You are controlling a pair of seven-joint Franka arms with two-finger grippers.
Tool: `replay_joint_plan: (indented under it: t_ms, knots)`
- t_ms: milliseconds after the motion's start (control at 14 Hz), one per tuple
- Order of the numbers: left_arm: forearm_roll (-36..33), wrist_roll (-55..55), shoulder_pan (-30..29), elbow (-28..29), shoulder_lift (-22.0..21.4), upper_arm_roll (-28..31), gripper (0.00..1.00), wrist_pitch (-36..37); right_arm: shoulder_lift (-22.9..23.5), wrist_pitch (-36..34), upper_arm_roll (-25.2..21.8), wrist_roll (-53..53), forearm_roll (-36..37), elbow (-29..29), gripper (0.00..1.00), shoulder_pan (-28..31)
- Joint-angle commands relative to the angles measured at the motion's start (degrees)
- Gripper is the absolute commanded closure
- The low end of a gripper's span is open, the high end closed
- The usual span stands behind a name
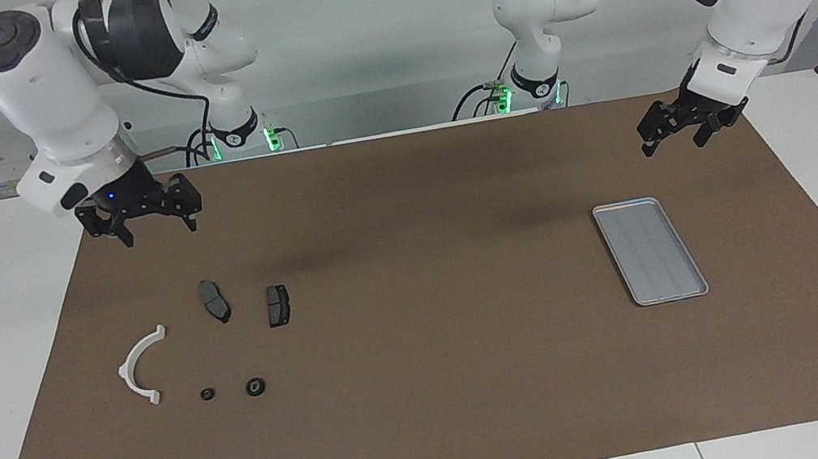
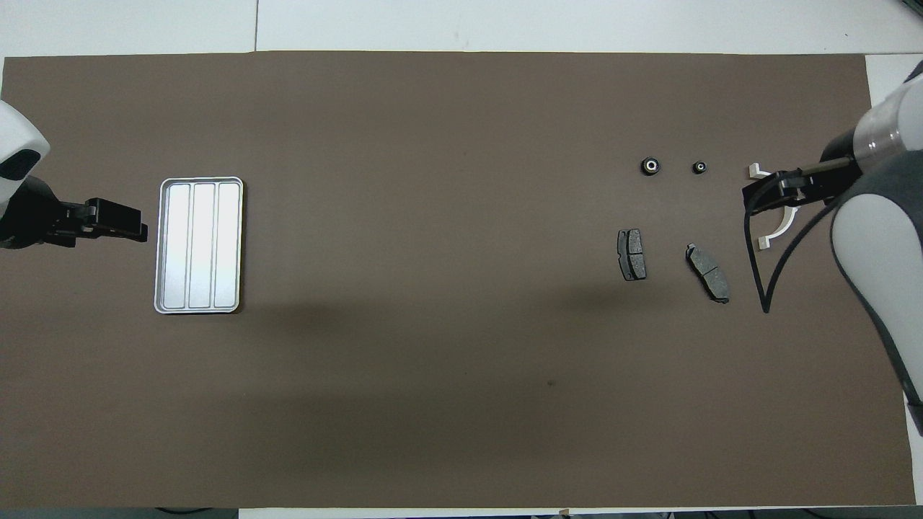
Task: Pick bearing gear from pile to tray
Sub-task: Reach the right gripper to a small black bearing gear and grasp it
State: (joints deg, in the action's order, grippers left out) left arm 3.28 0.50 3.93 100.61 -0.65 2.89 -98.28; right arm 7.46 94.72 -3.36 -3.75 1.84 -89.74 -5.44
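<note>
Right pincer [image 1: 154, 225] hangs open and empty above the pile [image 1: 205, 344], apparently readying a pick; left pincer [image 1: 677, 135] waits open over the mat near the tray [image 1: 650, 250].

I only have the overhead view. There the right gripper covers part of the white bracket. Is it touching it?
Observer: No. In the facing view the right gripper hangs in the air, clear of the white bracket, which lies flat on the mat.
Operator: Are its fingers open?
Observer: Yes, spread apart, holding nothing.
Operator: And the left gripper beside the tray?
Observer: The left gripper hangs open above the mat, not touching the tray; that arm waits.
</note>
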Motion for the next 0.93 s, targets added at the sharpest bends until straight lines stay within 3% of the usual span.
replay_joint_plan:
  t_ms: [0,502,860]
  knots:
    - [-0.7,0.6,-0.4,1.7,-1.5,-0.3,0.0,-1.1,7.6,2.3,-0.3,-1.6,0.8,5.0,0.0,-0.2]
    - [-0.7,0.6,-0.3,1.7,-1.5,-0.3,0.0,-1.1,18.5,16.1,-0.2,-0.7,0.8,5.5,0.0,-0.2]
    - [-0.7,0.6,-0.3,1.7,-1.5,-0.3,0.0,-1.1,24.5,22.2,0.4,1.2,0.4,5.5,0.0,-0.1]
